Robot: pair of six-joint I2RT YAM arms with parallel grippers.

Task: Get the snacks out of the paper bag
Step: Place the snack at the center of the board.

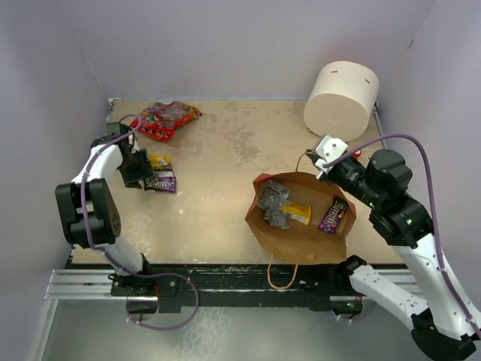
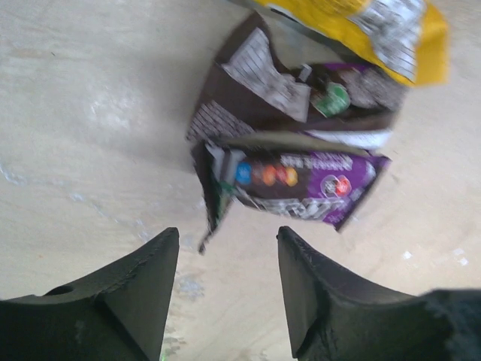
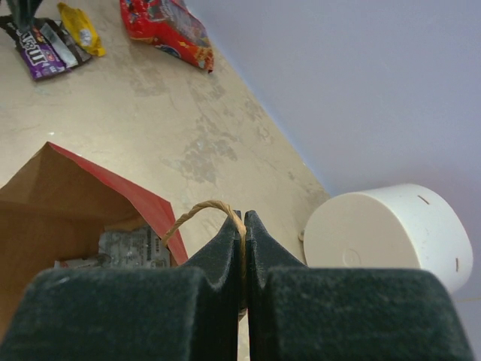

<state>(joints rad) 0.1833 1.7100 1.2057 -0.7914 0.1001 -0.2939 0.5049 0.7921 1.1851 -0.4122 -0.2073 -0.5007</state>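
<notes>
Paper bag, large, red-brown outside and tan inside, sits by the near edge of the table, its mouth gaping upward and widest left to right. Inside are silver-grey packets, a yellow wrapper and a dark purple packet slanting near-left to far-right. The right gripper pinches the bag's string handle. Farther left, the left gripper, fingers apart, hovers by a second purple packet. A red cartoon-printed bag lies beyond.

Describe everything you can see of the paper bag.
The paper bag lies open on the table before the right arm, its tan kraft inside facing up and red showing at the rim. The right fingers are shut on its far string handle; the near handle hangs over the table edge. Inside lie crinkled silver-grey packets, a yellow wrapper and a purple candy packet.
</notes>
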